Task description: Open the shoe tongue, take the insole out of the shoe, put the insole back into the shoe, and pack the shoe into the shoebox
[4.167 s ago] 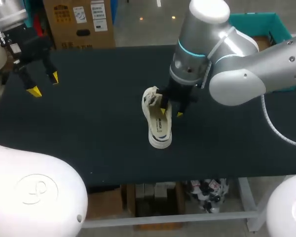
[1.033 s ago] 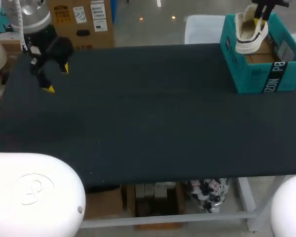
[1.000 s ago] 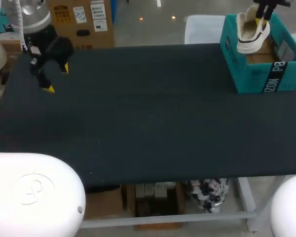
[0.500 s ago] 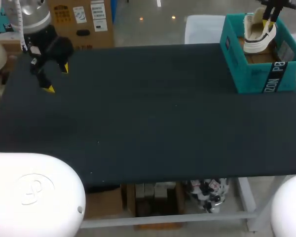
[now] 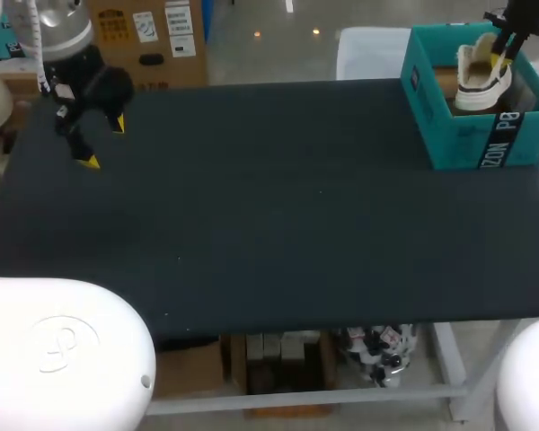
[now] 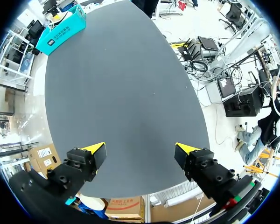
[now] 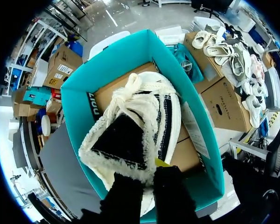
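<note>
Teal cardboard shoebox: one, 2 o'clock.
White fleecy shoe: one, inside, right gripper pinching it.
Left gripper: spread, empty.
Right wrist view only: shoe's black tongue.

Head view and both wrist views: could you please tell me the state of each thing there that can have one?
shoe: tilted, partly inside the shoebox, gripped at its fleecy collar.
shoebox: open, no lid on, standing on the table's far right corner.
right gripper: shut on the shoe's collar, over the box.
left gripper: open, empty, above the table's far left corner.
</note>
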`<state>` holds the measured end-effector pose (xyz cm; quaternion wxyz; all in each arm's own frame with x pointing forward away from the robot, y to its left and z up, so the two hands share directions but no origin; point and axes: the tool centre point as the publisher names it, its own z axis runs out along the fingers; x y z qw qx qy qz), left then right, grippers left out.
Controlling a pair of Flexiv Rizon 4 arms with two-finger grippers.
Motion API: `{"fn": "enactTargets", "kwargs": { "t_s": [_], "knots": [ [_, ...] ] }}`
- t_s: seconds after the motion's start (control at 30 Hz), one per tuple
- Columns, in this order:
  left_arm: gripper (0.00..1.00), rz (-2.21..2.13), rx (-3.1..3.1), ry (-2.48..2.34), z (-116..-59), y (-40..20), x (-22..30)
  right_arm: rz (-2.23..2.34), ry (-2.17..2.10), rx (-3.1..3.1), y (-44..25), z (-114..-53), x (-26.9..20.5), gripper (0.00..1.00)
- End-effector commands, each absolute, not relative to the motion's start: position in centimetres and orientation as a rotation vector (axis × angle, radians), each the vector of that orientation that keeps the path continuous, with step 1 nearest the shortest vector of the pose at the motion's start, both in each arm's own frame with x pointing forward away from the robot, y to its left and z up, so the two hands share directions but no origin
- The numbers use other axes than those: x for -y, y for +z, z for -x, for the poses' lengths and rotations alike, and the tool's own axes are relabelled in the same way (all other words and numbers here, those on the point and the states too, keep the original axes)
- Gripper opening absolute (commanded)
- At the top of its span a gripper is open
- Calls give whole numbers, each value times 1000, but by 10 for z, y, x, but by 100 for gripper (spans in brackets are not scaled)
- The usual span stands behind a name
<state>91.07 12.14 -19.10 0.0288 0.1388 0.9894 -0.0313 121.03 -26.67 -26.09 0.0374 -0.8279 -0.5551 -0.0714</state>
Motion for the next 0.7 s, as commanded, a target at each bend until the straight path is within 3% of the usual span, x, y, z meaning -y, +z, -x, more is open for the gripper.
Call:
{"fn": "enactTargets", "kwargs": {
  "t_s": [0.03,0.7],
  "knots": [
    [100,-428,-3052,-94,-910,-191,-121,2429,-136,1669,-267,-1221,269,100],
    [100,-428,-3052,-94,-910,-191,-121,2499,-227,1742,-202,-1173,193,100]
  ]
}}
